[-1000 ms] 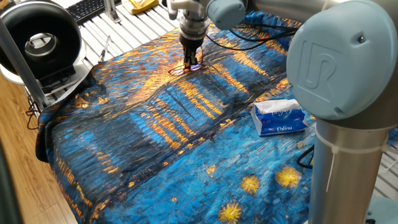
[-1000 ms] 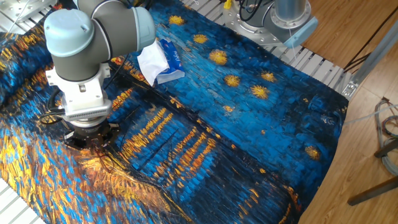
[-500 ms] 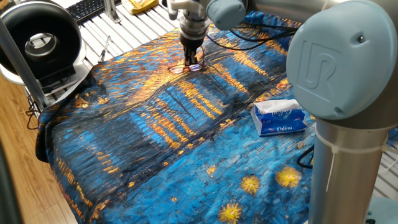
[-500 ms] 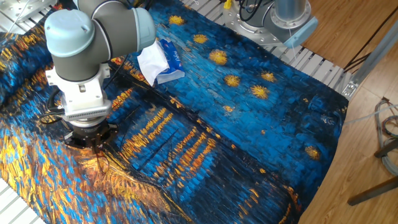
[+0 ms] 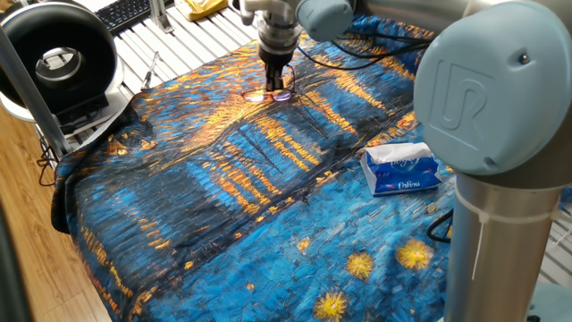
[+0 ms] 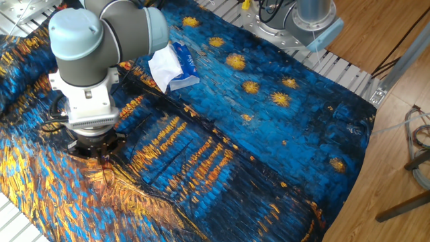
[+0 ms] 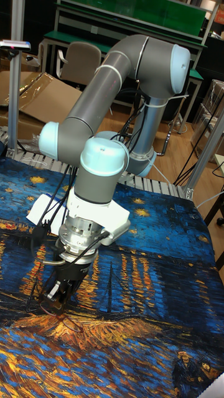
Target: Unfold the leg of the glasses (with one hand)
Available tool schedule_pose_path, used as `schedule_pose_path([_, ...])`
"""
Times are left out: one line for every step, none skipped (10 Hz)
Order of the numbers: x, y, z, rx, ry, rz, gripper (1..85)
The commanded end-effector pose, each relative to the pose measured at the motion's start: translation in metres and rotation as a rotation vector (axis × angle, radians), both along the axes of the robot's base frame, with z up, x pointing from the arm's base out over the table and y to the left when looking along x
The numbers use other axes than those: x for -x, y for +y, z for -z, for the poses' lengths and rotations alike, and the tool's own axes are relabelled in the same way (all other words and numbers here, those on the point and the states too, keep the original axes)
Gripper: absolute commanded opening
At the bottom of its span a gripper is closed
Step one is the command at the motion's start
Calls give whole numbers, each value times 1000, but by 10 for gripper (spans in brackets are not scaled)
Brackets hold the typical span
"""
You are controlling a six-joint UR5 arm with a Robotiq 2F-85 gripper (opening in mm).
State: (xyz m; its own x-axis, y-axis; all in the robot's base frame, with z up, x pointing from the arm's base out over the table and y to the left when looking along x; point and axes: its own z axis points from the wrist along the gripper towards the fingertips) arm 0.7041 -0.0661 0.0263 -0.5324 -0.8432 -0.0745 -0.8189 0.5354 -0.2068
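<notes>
The glasses (image 5: 267, 95) are small, with a thin dark wire frame, and sit at the far side of the painted blue-and-orange cloth (image 5: 223, 206). My gripper (image 5: 276, 87) points straight down onto them, with its fingers closed together on the frame between the lenses. In the tall fixed view the gripper (image 7: 55, 305) pinches the wire, and a lens loop of the glasses (image 7: 70, 323) hangs just below it, close over the cloth. In the other fixed view the wrist hides most of the gripper (image 6: 101, 156), so the glasses are hard to make out there.
A blue-and-white tissue pack (image 5: 401, 168) lies on the cloth to the right, well away from the gripper, and shows again (image 6: 173, 66). A round black device (image 5: 58, 55) and a keyboard (image 5: 125, 11) stand beyond the table's left edge. Cables run behind the arm.
The gripper has closed on the glasses.
</notes>
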Motion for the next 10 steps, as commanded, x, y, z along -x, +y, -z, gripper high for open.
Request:
schedule_pose_path([-5,9,-16,-30,-18,49,10])
schedule_pose_path([-5,14,-21,-49,-21,64,10])
schedule_pose_path([-6,15,-26,-47,-20,71,10])
schedule_pose_path([-6,14,-30,-44,-19,76,10])
schedule_pose_path([-6,11,-34,-37,-17,82,10])
schedule_pose_path([-5,6,-39,-21,-9,92,10])
schedule_pose_path([-3,3,-43,-9,-1,104,10])
schedule_pose_path([-1,0,-48,3,7,116,10])
schedule_pose_path([1,-1,-53,9,12,126,10])
schedule_pose_path([2,-4,-61,17,17,131,10])
